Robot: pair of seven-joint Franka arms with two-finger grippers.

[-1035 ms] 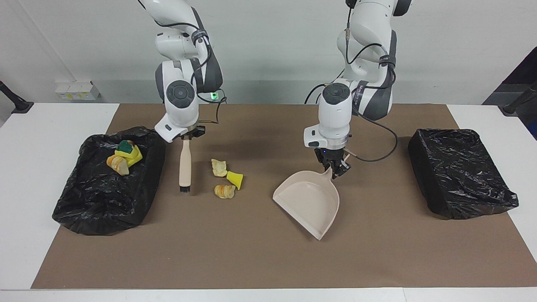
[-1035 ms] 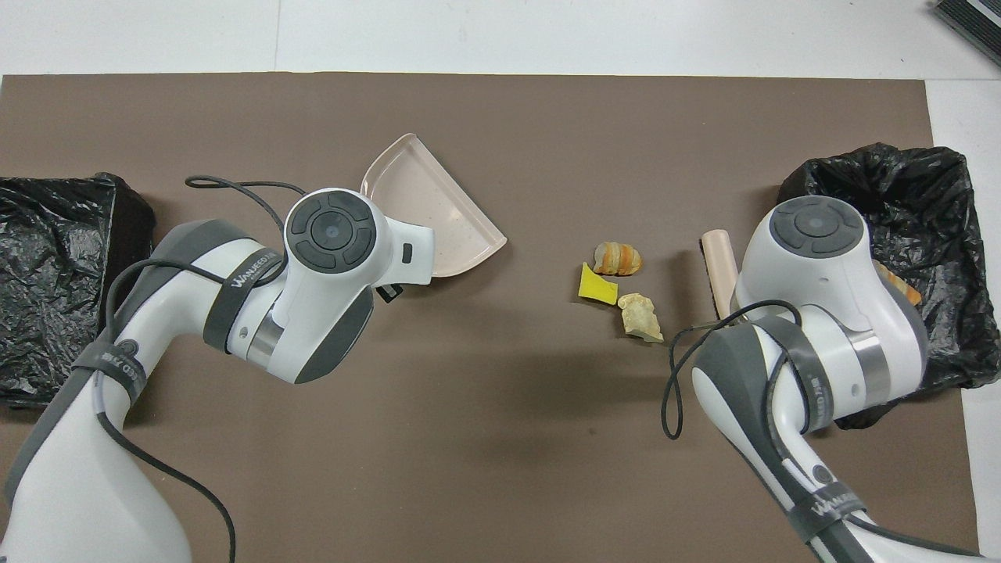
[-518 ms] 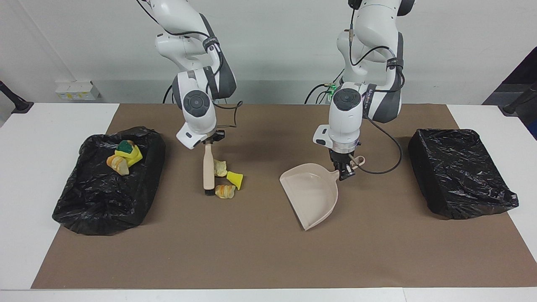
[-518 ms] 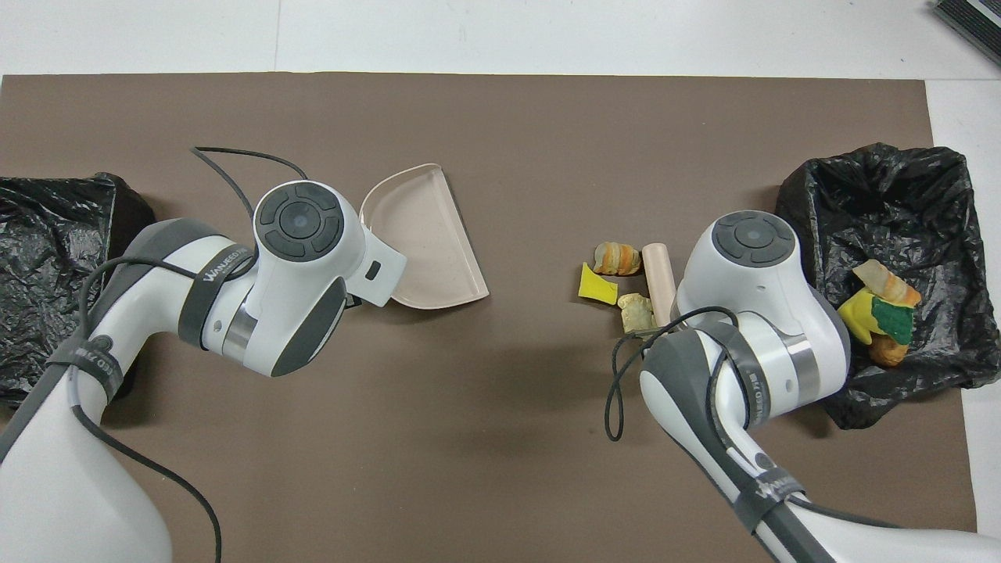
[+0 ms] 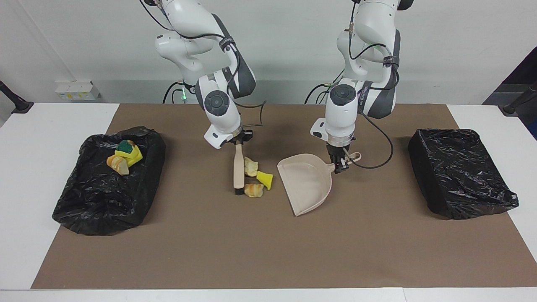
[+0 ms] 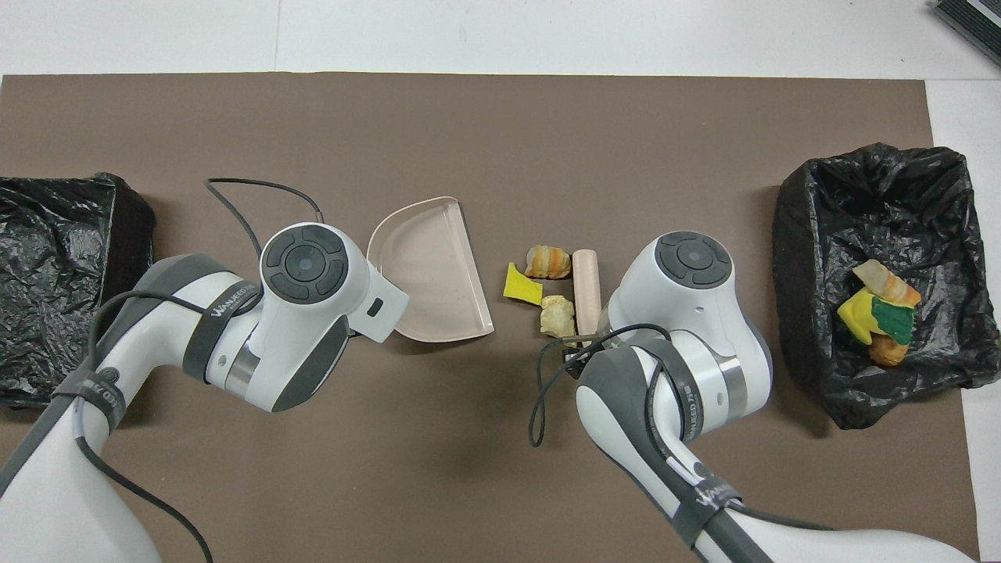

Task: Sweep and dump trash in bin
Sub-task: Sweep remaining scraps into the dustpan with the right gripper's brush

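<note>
I see the right gripper (image 5: 237, 144) clamped tight on the near end of the brush (image 5: 238, 170), which reaches out low and nearly level over the brown mat with its black bristles at the far end. Three pieces of trash lie loose in the middle of the mat, pressed against the brush on the side toward the left arm's end: a pale bread-like lump (image 5: 251, 166) touching the handle, a yellow sponge chunk (image 5: 265, 179) just beside it, and an orange-striped lump (image 5: 254, 190) down by the bristles, farther from the robots. None of them touches the fingers; they sit beyond the right gripper, alongside the brush's far half.

My left gripper (image 5: 340, 164) is closed on the handle of the dustpan (image 5: 308, 184), which rests on the mat with its open mouth turned toward the trash. The sponge chunk lies near the pan's lip, with a narrow gap between them.

At the right arm's end, the black-lined bin (image 5: 105, 197) holds more trash (image 5: 123, 157): yellow sponge, a green piece and a bread-like lump. A second bin (image 5: 459, 176) under black plastic sits at the left arm's end.
</note>
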